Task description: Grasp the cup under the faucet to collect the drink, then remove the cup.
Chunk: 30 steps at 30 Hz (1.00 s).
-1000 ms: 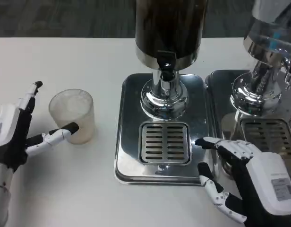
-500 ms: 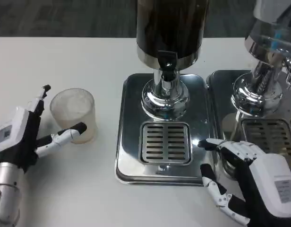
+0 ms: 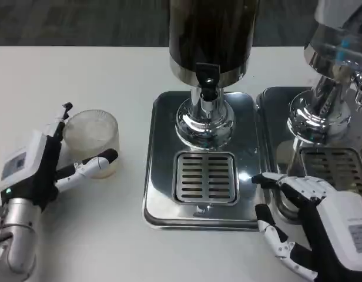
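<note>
A translucent frosted plastic cup (image 3: 94, 140) stands upright on the white table (image 3: 81, 76), left of the shiny steel drip tray (image 3: 163, 111) and well apart from the black faucet (image 3: 207, 85) of the dark-filled drink dispenser (image 3: 213, 35). The left hand (image 3: 37, 170) sits just beside the cup on its left, fingers spread apart around it: 1 black-tipped finger (image 3: 62, 117) points up along the cup's far-left rim, and another (image 3: 93, 165) reaches across the cup's near side, its tip lying at the lower right of the wall. Whether either finger actually touches the plastic cannot be told; the cup is bracketed between them rather than clearly clamped.

The right hand (image 3: 313, 217) is held at the near right corner of the drip tray, fingers spread and holding nothing, 1 fingertip (image 3: 255, 178) hovering above the tray's edge beside the slotted grate (image 3: 205, 176). A 2nd chrome dispenser (image 3: 334, 70) stands at the right.
</note>
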Tool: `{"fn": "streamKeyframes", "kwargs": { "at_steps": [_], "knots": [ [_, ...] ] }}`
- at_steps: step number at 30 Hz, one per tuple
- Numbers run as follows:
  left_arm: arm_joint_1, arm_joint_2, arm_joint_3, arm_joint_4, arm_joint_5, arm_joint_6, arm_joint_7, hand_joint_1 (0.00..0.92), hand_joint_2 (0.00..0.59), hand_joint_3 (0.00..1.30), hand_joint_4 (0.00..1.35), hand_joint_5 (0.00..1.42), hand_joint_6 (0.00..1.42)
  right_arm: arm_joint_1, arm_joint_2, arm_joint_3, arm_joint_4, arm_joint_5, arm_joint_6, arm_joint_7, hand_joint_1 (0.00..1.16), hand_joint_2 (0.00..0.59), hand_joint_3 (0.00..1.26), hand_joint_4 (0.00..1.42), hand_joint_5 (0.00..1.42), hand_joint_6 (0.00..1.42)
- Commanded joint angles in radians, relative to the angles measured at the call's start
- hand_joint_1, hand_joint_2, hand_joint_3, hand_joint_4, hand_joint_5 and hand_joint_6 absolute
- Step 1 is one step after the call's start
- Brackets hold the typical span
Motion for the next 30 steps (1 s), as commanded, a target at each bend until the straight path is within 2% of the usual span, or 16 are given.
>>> {"fn": "streamKeyframes", "kwargs": {
  "at_steps": [1,11,12,17,21,23,30],
  "knots": [
    [-0.024,-0.026,0.008,0.016,-0.029,0.016,-0.028,0.165,0.048,0.09,0.11,0.26,0.24,0.016,-0.006,-0.012,-0.023,0.011,0.003,0.016,0.29,0.471,0.41,0.42,0.42,0.32],
    [-0.031,-0.060,0.004,0.013,-0.034,0.020,0.008,0.194,0.086,0.18,0.22,0.37,0.35,0.028,-0.012,-0.030,-0.036,0.019,0.000,0.034,0.30,0.458,0.41,0.42,0.43,0.32],
    [-0.031,-0.061,0.002,0.012,-0.031,0.020,0.014,0.195,0.095,0.19,0.24,0.40,0.38,0.029,-0.013,-0.031,-0.038,0.020,-0.001,0.036,0.30,0.457,0.41,0.42,0.43,0.32],
    [-0.028,-0.064,-0.013,0.004,-0.008,0.017,0.077,0.203,0.138,0.30,0.37,0.60,0.75,0.032,-0.014,-0.035,-0.045,0.021,-0.003,0.042,0.30,0.455,0.41,0.42,0.43,0.32],
    [-0.022,-0.065,-0.029,-0.004,0.019,0.021,0.161,0.211,0.187,0.45,0.55,0.82,1.06,0.026,-0.014,-0.033,-0.044,0.024,-0.008,0.050,0.30,0.454,0.41,0.42,0.43,0.32],
    [-0.022,-0.065,-0.031,-0.004,0.026,0.023,0.186,0.218,0.200,0.50,0.60,0.88,1.13,0.022,-0.014,-0.032,-0.042,0.026,-0.011,0.053,0.30,0.454,0.41,0.42,0.43,0.32],
    [-0.011,-0.057,-0.041,-0.005,0.030,0.018,0.236,0.224,0.212,0.57,0.69,0.95,1.19,0.001,-0.016,-0.031,-0.034,0.032,-0.020,0.063,0.30,0.454,0.41,0.42,0.43,0.32]
  ]
}}
